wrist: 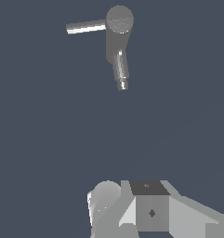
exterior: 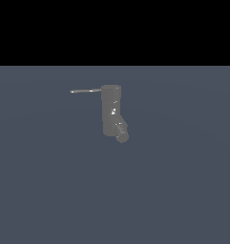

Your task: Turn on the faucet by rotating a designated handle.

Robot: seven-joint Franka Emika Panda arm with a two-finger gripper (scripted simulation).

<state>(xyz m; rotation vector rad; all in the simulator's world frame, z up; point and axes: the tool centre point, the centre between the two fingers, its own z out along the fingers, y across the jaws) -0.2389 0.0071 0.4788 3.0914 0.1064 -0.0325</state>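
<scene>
**Faucet seen from above, well clear of the gripper**

A small dull-grey cylindrical faucet stands on a flat slate-blue floor, its round top facing the camera. A thin straight grey rod handle juts sideways from that top, catching light along its length. A short round spout stub angles away from the body's lower end, with a bright tip. The pale grey blocky gripper shows only in part at the picture's edge, well apart from the faucet; how its jaws stand I cannot tell.
</scene>
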